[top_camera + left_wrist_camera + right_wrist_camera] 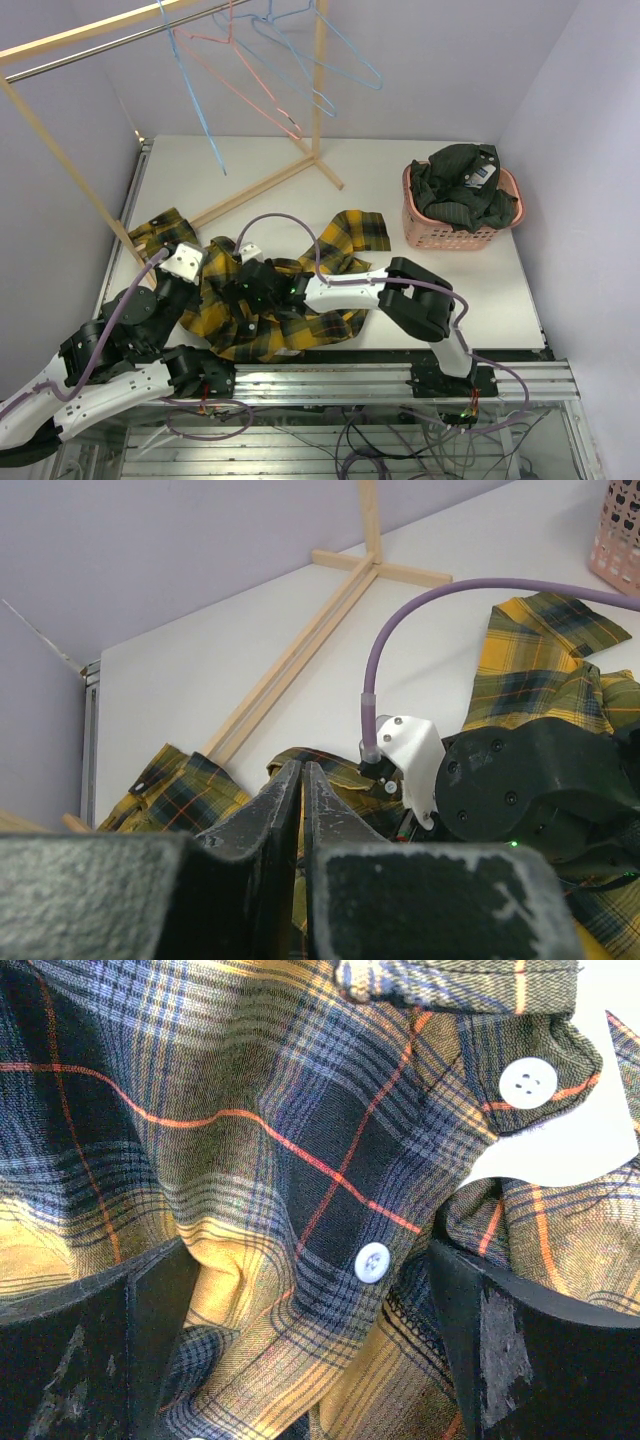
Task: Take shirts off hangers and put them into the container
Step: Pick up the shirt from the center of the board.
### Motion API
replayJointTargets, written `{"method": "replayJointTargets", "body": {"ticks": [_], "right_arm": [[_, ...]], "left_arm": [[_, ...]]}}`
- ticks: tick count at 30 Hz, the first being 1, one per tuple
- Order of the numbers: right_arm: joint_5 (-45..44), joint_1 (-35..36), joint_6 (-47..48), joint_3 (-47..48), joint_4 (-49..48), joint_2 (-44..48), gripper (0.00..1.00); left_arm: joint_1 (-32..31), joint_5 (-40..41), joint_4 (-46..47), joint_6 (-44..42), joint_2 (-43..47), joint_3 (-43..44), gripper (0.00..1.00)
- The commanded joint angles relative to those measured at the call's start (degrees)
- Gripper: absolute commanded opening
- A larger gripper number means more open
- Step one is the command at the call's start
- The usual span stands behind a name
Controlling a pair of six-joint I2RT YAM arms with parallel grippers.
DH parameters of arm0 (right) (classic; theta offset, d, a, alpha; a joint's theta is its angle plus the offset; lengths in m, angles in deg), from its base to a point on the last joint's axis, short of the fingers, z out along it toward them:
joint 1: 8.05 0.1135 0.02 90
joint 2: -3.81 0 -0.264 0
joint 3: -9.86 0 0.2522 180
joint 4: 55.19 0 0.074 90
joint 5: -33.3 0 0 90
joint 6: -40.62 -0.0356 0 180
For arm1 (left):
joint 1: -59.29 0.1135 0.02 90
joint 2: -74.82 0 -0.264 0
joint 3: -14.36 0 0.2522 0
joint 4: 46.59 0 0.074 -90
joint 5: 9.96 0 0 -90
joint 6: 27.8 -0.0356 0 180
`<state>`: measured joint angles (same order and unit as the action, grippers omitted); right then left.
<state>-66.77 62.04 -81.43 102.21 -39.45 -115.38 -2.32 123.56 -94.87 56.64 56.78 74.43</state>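
I have the yellow-and-black plaid shirt (230, 315) lying crumpled on the table (250, 165) along the near edge, toward the near-left corner, one sleeve spread out toward the middle. My right gripper (310, 1330) sits right down on it with the jaws standing wide, and in the right wrist view the buttoned placket bunches up between the two fingers (510, 1350). My left gripper (302, 770) is high above the shirt's left part with its fingers drawn together to a thin slit; I cannot tell whether any cloth is caught in it. The salmon-pink basket (440, 235) stands near the far-right corner, well apart from both grippers, and holds the dark charcoal shirt (455, 185) heaped above its rim. The right arm is folded, its elbow raised by the near-right edge and its forearm reaching left along the near edge. The left arm comes up from the near-left corner.
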Motion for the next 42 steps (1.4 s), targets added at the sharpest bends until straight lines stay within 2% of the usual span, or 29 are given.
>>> {"method": "replayJointTargets", "body": {"ticks": [1, 2, 3, 5, 6, 7, 8, 11, 15, 19, 25, 30, 33, 38, 42], "right_arm": [[-1.44, -0.92, 1.45, -1.82, -2.26, 0.20, 0.93], [-0.11, -1.67, 1.19, -3.14, -3.43, 1.22, 0.88], [1.98, -2.84, 1.25, -5.14, -5.02, 2.64, 0.78], [8.29, -6.12, 1.23, -9.59, -9.10, 6.91, 0.46], [11.11, -8.06, 1.03, -11.70, -10.20, 9.29, 0.22], [12.16, -9.99, 1.02, -13.17, -9.72, 11.60, 0.03], [12.58, -11.70, 1.87, -14.64, -8.77, 14.53, 0.00], [11.68, -14.55, 6.25, -17.60, -4.13, 24.72, 0.00], [6.73, -15.30, 11.26, -16.69, 5.79, 37.09, 0.00], [6.36, -15.20, 12.29, -16.19, 8.40, 48.62, 0.00], [19.12, -14.74, 13.93, -14.48, 3.85, 56.02, 0.00], [19.50, -14.61, 17.74, -8.64, 4.81, 59.25, 0.00], [14.51, -14.63, 21.18, -3.20, 8.92, 61.93, 0.00], [-3.28, -14.57, 24.97, 7.53, 18.96, 65.21, 0.00], [-11.68, -14.62, 26.92, 13.26, 22.85, 68.41, 0.00]], "left_arm": [[-0.26, 0.27, 1.92, -0.24, 0.62, -0.30, 0.16], [-0.27, 0.32, 1.92, -0.24, 0.58, -0.39, 0.16], [-0.33, 0.33, 1.92, -0.23, 0.63, -0.40, 0.16], [-0.27, 0.48, 1.87, -0.23, 0.79, -0.38, 0.16], [-0.27, 0.46, 1.93, -0.24, 0.79, -0.40, 0.16], [-0.28, 0.48, 1.96, -0.18, 0.67, -0.42, 0.16], [-0.27, 0.38, 1.99, -0.28, 0.70, -0.46, 0.16], [-0.27, 0.26, 2.17, -0.57, 0.45, -0.62, 0.16], [-0.27, 0.19, 2.35, -0.68, 0.22, -0.62, 0.16], [-0.30, 0.35, 2.35, -0.64, 0.15, -0.62, 0.16], [-0.33, 0.14, 2.27, -0.63, -0.36, -0.59, 0.16], [-0.33, 0.42, 2.09, -0.42, -0.20, -0.43, 0.16], [-0.37, 0.50, 2.09, -0.41, 0.18, -0.46, 0.16], [-0.35, 0.52, 2.18, -0.43, 0.14, -0.52, 0.16], [-0.36, 0.31, 2.26, -0.58, -0.20, -0.59, 0.16]]}}
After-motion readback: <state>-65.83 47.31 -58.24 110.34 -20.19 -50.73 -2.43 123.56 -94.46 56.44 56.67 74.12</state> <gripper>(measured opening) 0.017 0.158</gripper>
